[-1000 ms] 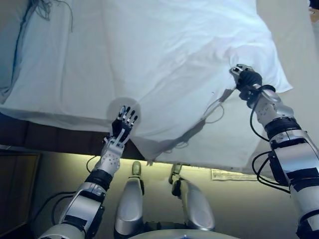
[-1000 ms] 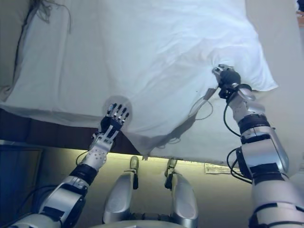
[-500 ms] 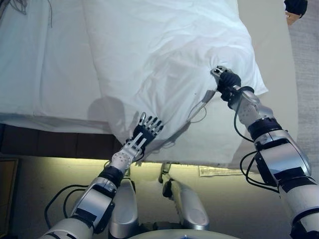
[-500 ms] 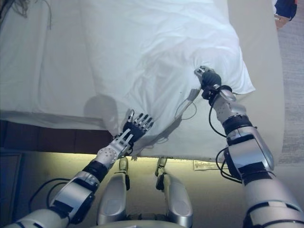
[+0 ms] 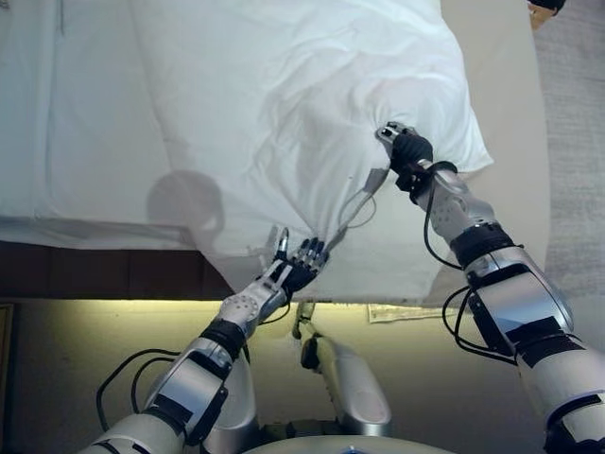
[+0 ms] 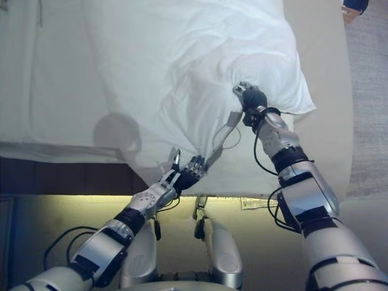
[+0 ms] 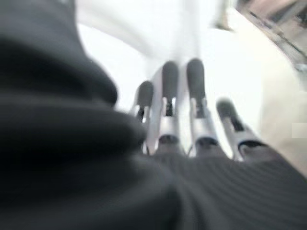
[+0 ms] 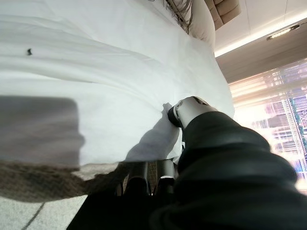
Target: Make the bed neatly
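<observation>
A white duvet (image 5: 284,104) lies rumpled over the bed's white sheet (image 5: 66,123). My right hand (image 5: 402,151) is shut on a bunched fold of the duvet near its right edge; the right wrist view shows the thumb (image 8: 189,109) pressed into the cloth. My left hand (image 5: 298,267) is open with straight fingers (image 7: 178,81) at the duvet's hanging near corner (image 5: 274,248), at the bed's near edge. I cannot tell whether it touches the cloth.
The dark bed frame (image 5: 95,274) runs under the near edge at the left. A beige mattress side (image 5: 506,104) shows at the right, with grey carpet (image 5: 577,142) beyond. A person's foot (image 5: 546,6) is at the top right.
The camera has shifted. My left hand has moved right and closer to the duvet's near corner. My right hand still holds the same fold.
</observation>
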